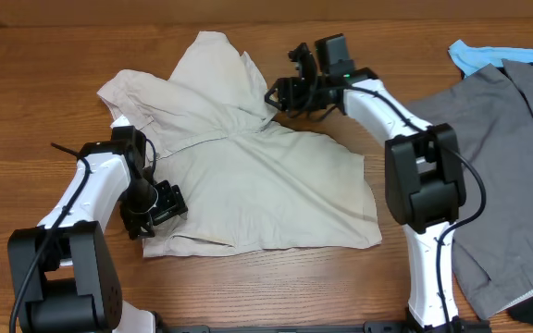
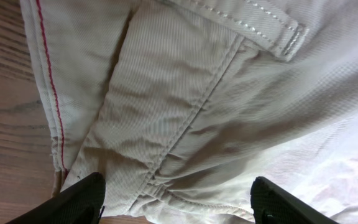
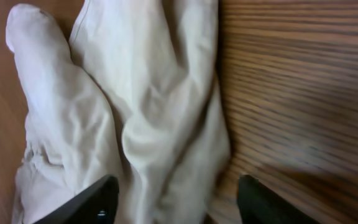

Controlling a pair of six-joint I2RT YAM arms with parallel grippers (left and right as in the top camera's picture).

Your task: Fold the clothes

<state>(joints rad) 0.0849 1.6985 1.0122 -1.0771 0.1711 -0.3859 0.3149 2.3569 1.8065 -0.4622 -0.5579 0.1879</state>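
The clothes (image 1: 257, 176), pale beige shorts, lie crumpled and partly spread across the middle of the wooden table. My left gripper (image 1: 162, 203) is at their lower-left edge. In the left wrist view it (image 2: 182, 208) is open, its jaws wide apart over a stitched seam and hem of the shorts (image 2: 191, 106), not closed on it. My right gripper (image 1: 283, 95) is at the upper middle of the shorts. In the right wrist view it (image 3: 179, 202) is open, straddling a bunched fold of the shorts (image 3: 154, 124) beside bare wood.
A grey garment (image 1: 498, 166) lies on the right side of the table, with a light blue one (image 1: 477, 54) at the back right. Bare wood table (image 1: 44, 65) shows at the left and along the front.
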